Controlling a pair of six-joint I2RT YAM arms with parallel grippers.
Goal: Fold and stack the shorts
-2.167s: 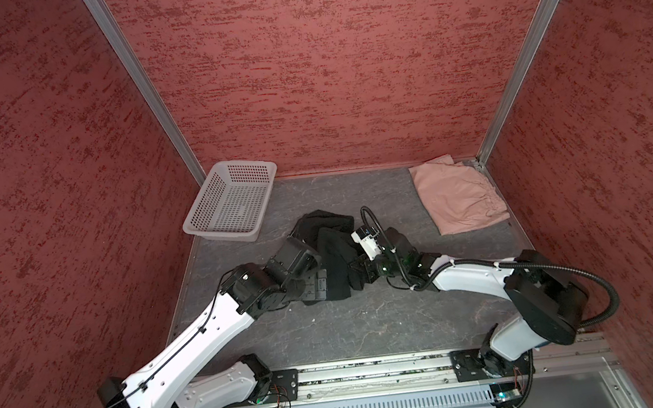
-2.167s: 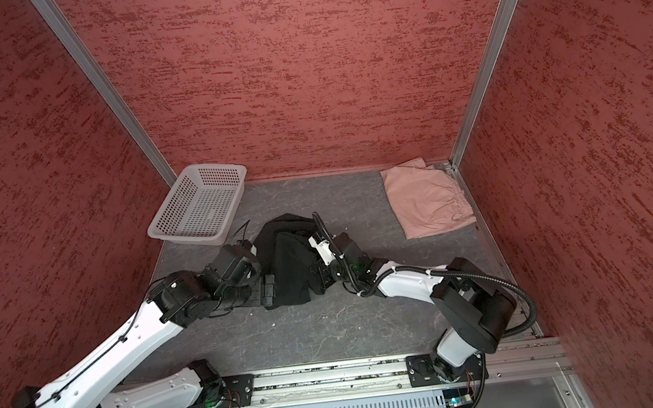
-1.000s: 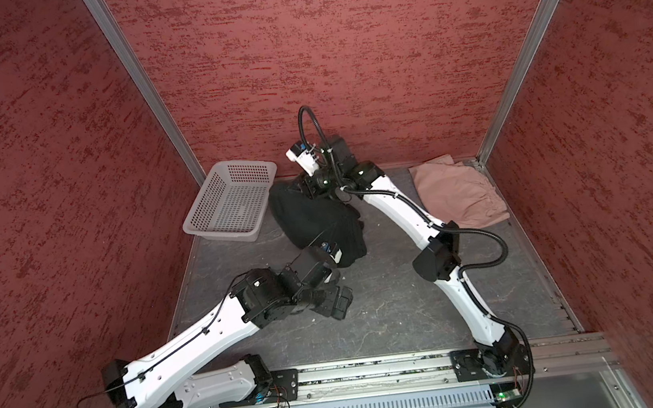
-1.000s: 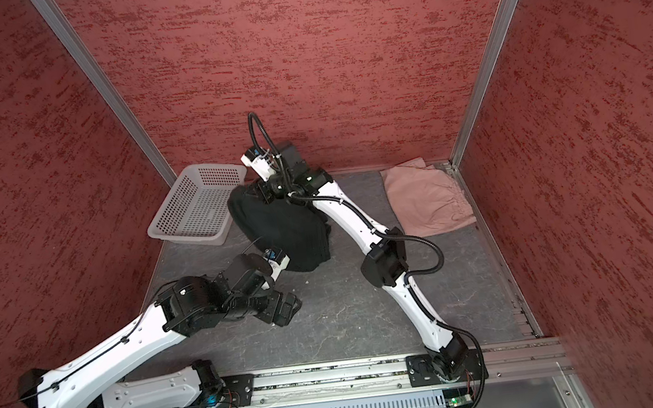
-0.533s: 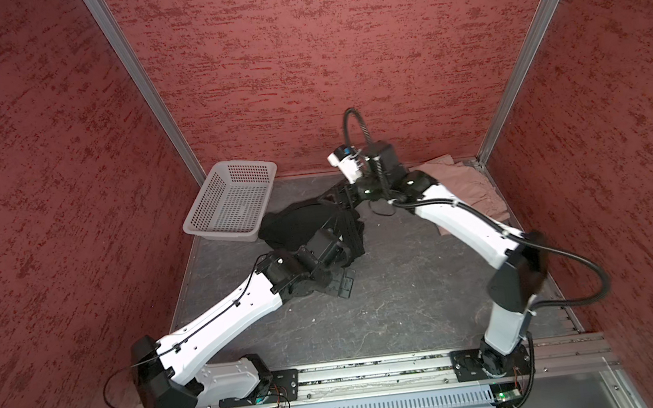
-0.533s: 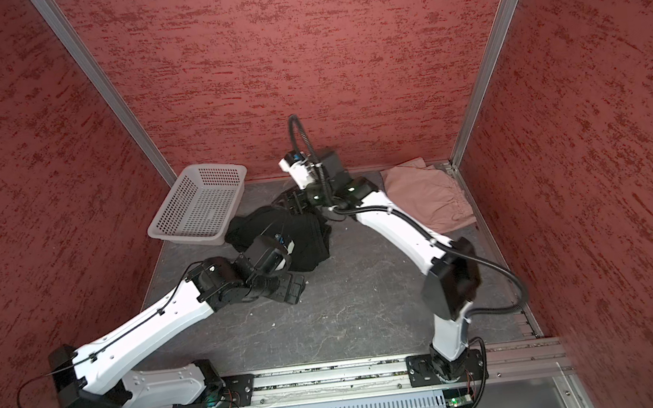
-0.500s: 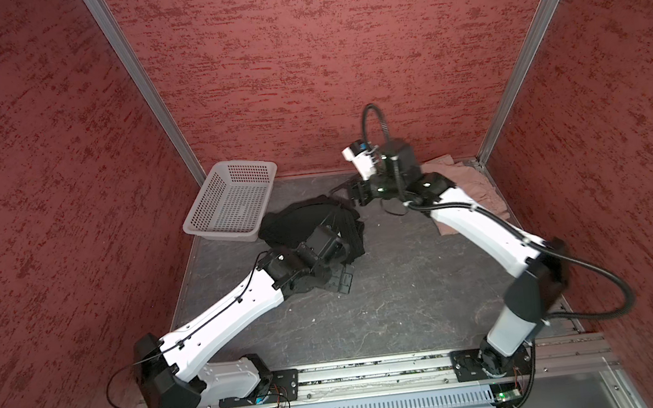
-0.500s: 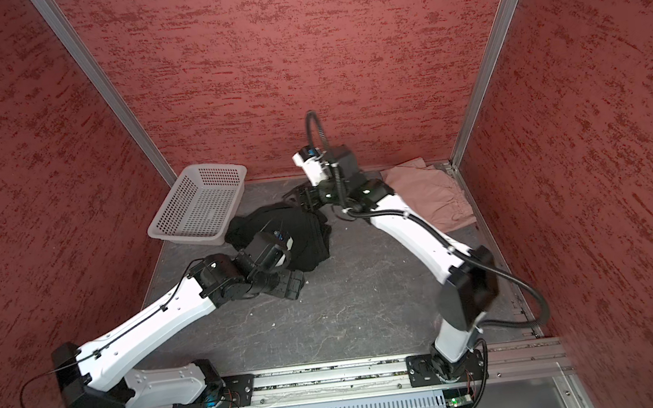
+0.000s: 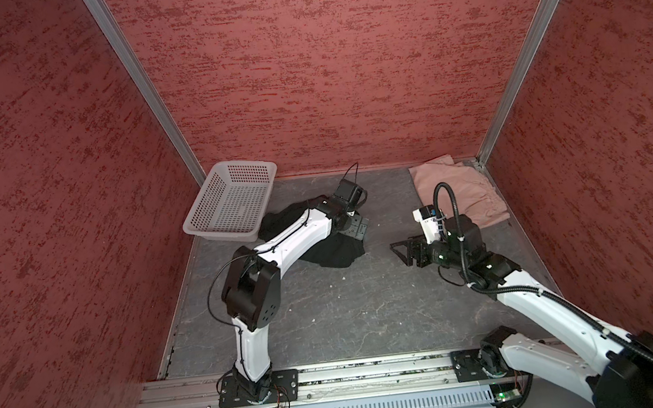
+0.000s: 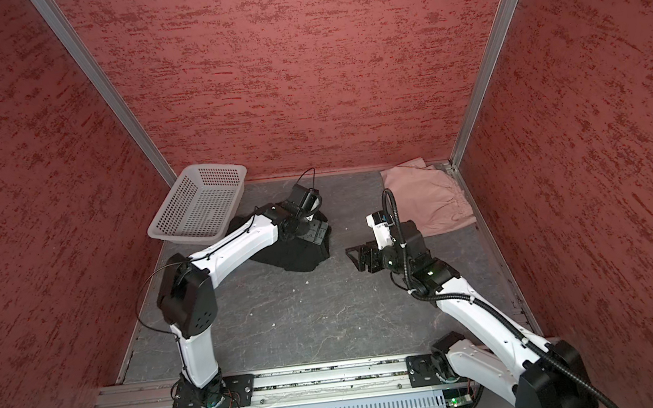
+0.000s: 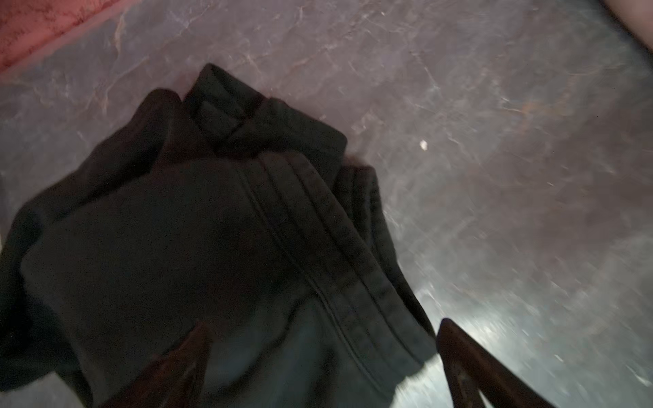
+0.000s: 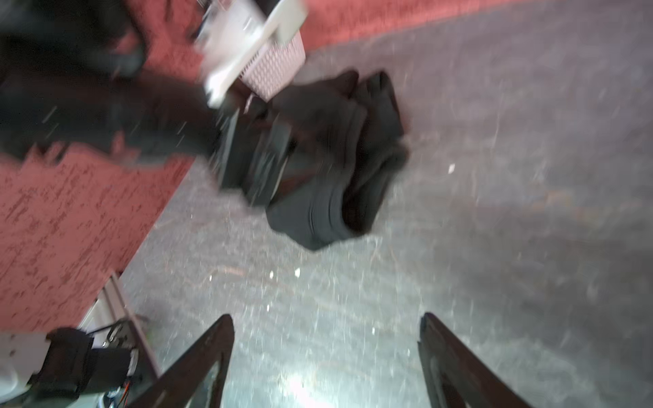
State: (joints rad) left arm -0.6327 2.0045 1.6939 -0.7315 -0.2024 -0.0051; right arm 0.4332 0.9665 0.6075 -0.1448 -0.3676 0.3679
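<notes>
Left claw (image 11: 323, 323): apart, directly over black shorts (image 9: 338, 251); we judge it nearer.
Right claw (image 12: 325, 318): apart, empty, well aside.

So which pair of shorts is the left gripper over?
The black shorts, crumpled beside the white basket; the pink shorts lie apart in the far right corner.

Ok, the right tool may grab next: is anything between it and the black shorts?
Nothing visible does: only bare table lies between the open right tool and the black shorts. The left tool, also open, is over the shorts' facing side.
</notes>
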